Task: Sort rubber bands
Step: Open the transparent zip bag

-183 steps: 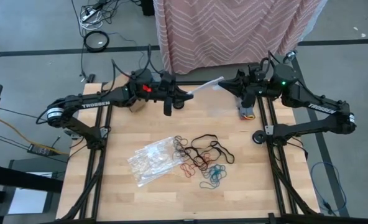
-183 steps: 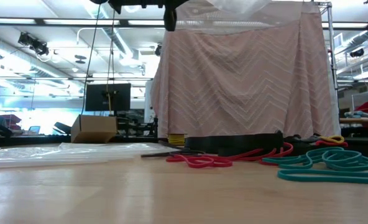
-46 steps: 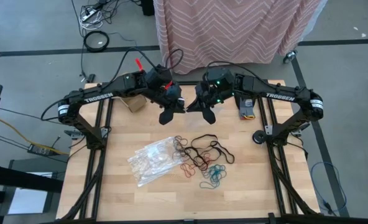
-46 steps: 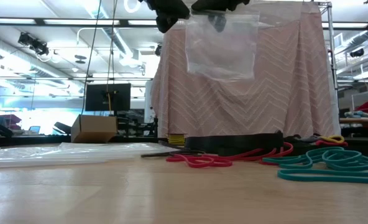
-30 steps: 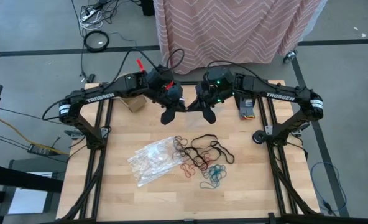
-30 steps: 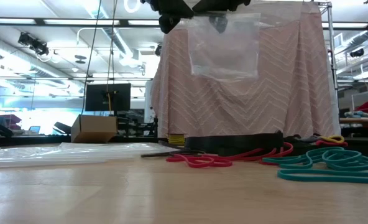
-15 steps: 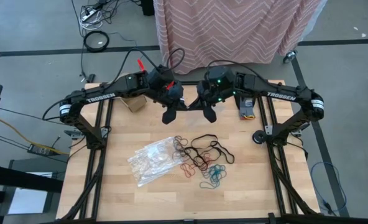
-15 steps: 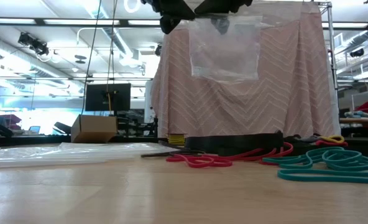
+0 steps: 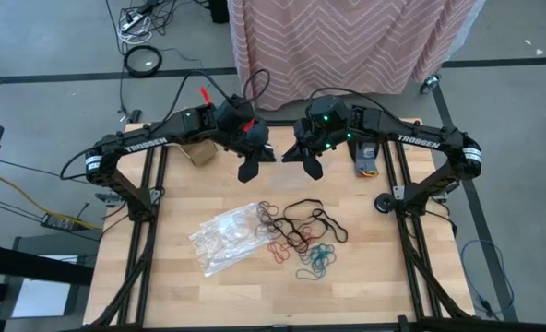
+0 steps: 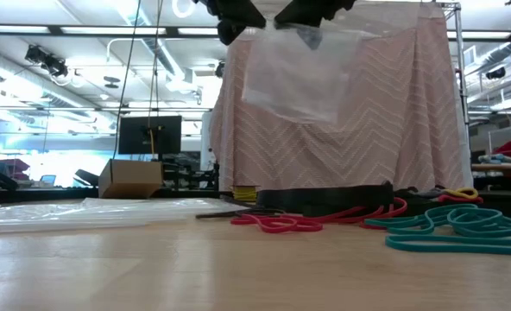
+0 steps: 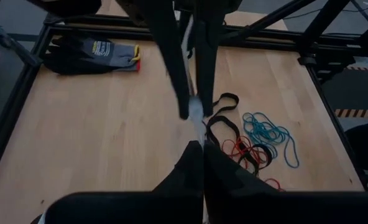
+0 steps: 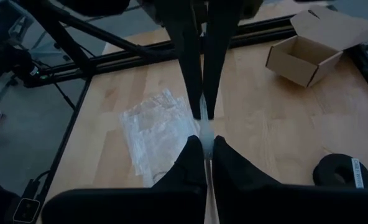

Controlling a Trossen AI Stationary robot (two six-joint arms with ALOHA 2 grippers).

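A clear plastic bag (image 10: 297, 73) hangs high over the table's far middle, between my two shut grippers. My left gripper (image 9: 248, 171) has its left top end and my right gripper (image 9: 314, 170) its right top end. From above the bag is seen edge-on and hardly shows. The rubber bands (image 9: 301, 235) lie loose on the wood below and nearer: black ones (image 9: 306, 219), red ones (image 9: 280, 251), teal ones (image 9: 317, 261). In the left wrist view the rubber bands (image 11: 249, 134) show past my fingers. My left gripper pinches the bag's upper edge (image 11: 201, 132) at its left end between the two fingers, which slant down from the far left. The bag hangs below, clear of the table. My right gripper pinches the same upper edge (image 12: 204, 129) at its right end, fingers slanting down from the far right. The bag hangs slack and skewed beneath.
A heap of clear crinkly bags (image 9: 227, 237) lies left of the bands. A cardboard box (image 9: 199, 152) and a glove (image 11: 94, 53) lie at the far corners, a black disc (image 9: 384, 204) at the right edge. A pink zigzag cloth (image 9: 347, 46) hangs beyond the far edge.
The hanging bag has swung: in the low view it faced the camera squarely a second ago and now hangs skewed, its lower left corner drawn out to the left. Both grippers stay shut on its top and have hardly shifted.
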